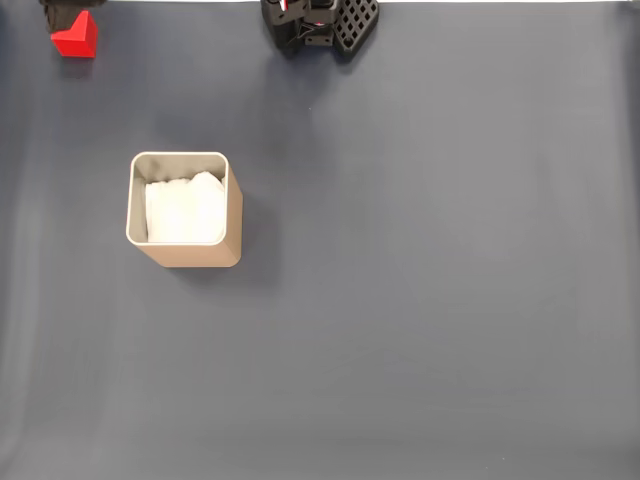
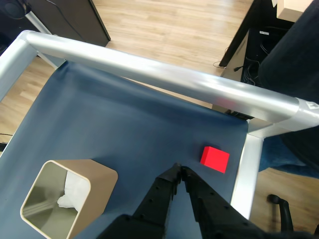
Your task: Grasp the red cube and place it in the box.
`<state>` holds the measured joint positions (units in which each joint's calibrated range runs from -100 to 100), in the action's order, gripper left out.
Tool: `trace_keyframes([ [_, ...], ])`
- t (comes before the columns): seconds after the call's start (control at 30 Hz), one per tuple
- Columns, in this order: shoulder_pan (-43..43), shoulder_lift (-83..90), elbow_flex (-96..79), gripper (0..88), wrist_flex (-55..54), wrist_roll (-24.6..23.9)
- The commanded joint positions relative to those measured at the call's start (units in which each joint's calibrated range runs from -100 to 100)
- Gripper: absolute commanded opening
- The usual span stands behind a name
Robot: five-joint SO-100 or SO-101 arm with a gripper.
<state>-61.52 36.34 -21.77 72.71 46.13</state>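
Red is what catches the eye first in the fixed view: the red cube [image 1: 76, 36] sits in the far top-left corner of the dark blue desk [image 1: 430, 300], right at its edge, with something dark just behind it. The box [image 1: 184, 208] stands well apart from it, lower down and left of centre, white padding showing inside. The arm's black base [image 1: 320, 24] is at the top edge, level with the cube but off to the right of both.

From the wrist view, the fingers [image 2: 178, 172] are pressed together at their tips, holding nothing and touching nothing I can see. The cube [image 2: 215, 159] lies just beyond and to the right of them, close to the silver frame rail [image 2: 246, 169] of the desk. The box [image 2: 67, 199] is at lower left.

My worry is that corner. With the cube so near the rail, a finger could strike metal on the way down, or nudge the cube against the frame instead of straddling it. The fingers would need to spread first; coming down as they are, they would simply push it.
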Motion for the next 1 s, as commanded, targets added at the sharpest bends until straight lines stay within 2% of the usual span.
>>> trace_keyframes([
  [0.0, -1.4, 0.1, 3.0, 0.2, 0.5, -0.2],
  [0.97, -9.4, 3.2, 1.2, 0.2, 7.0, -1.5],
])
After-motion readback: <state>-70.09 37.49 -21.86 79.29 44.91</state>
